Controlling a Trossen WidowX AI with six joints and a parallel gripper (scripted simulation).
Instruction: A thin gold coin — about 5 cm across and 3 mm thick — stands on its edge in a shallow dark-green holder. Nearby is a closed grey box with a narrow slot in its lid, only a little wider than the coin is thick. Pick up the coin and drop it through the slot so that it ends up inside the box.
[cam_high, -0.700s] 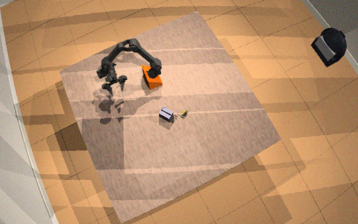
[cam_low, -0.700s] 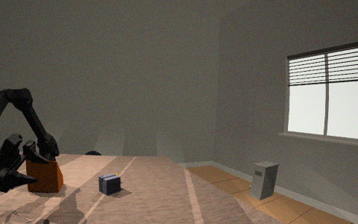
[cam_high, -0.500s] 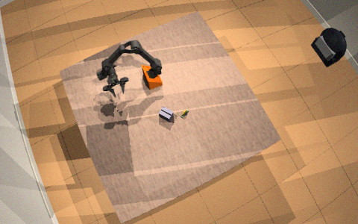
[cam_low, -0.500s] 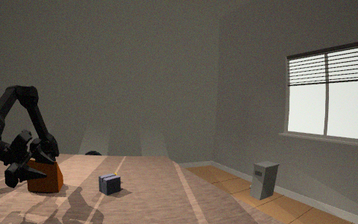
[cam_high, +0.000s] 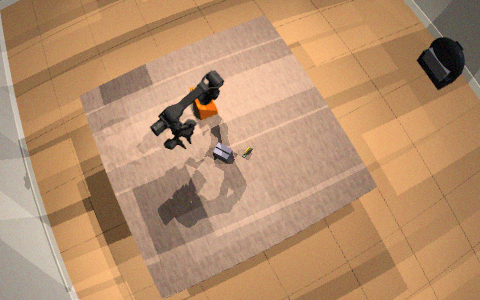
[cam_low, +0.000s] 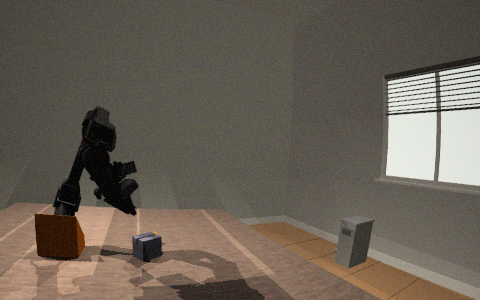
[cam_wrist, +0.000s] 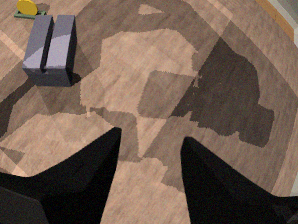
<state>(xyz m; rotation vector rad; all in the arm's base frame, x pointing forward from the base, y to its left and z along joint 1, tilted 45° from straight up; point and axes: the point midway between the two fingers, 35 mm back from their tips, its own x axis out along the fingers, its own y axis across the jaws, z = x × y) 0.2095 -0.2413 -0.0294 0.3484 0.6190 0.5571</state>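
The gold coin (cam_high: 248, 149) (cam_wrist: 27, 6) stands on edge in its dark-green holder (cam_high: 245, 154) (cam_wrist: 23, 15) on the mat. In the exterior view only a yellow speck of the coin (cam_low: 154, 233) shows behind the box. The closed grey box (cam_high: 223, 152) (cam_low: 147, 246) (cam_wrist: 63, 46) sits right beside the holder, and the dark slot (cam_wrist: 48, 43) runs along its lid. My gripper (cam_high: 177, 141) (cam_low: 128, 208) (cam_wrist: 152, 140) hangs in the air above the mat, well off from the box and coin. Its fingers are partly apart with nothing between them.
The arm stands on an orange base block (cam_high: 206, 108) (cam_low: 57, 235) at the back of the mat (cam_high: 300, 150). A grey bin (cam_low: 354, 241) stands on the wooden floor by the wall under a window. A dark rounded object (cam_high: 442, 62) sits far off the mat.
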